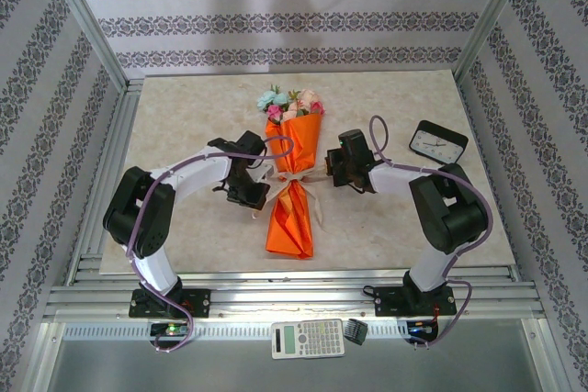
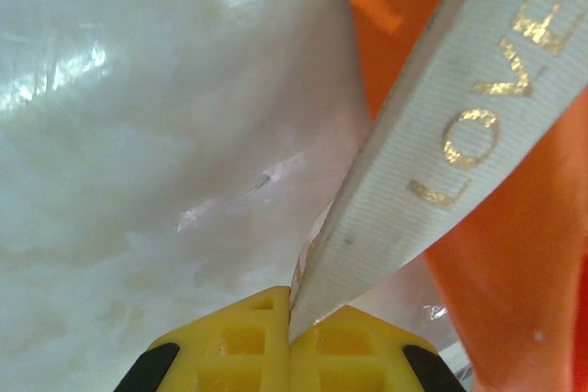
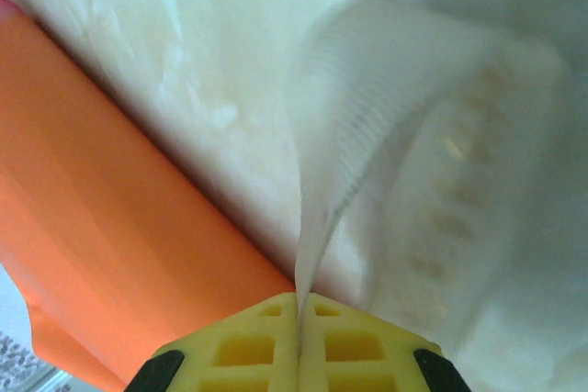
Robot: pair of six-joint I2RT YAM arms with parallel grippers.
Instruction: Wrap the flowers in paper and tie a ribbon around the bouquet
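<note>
The bouquet (image 1: 292, 185) lies in the middle of the table, an orange paper (image 1: 290, 218) cone with the flowers (image 1: 292, 104) at its far, wide end. The beige ribbon (image 1: 292, 177) crosses the cone's waist. My left gripper (image 1: 255, 190) sits just left of the cone, shut on one ribbon end; in the left wrist view the ribbon (image 2: 432, 172), printed LOVE in gold, runs out from between the yellow fingertips (image 2: 243, 346). My right gripper (image 1: 333, 172) sits just right of the cone, shut on the other ribbon (image 3: 322, 208) end, beside orange paper (image 3: 110, 227).
A black alarm clock (image 1: 437, 141) stands at the table's right side behind the right arm. A calculator (image 1: 307, 338) and a small black object (image 1: 356, 330) lie on the near rail below the table edge. Patterned walls enclose the table.
</note>
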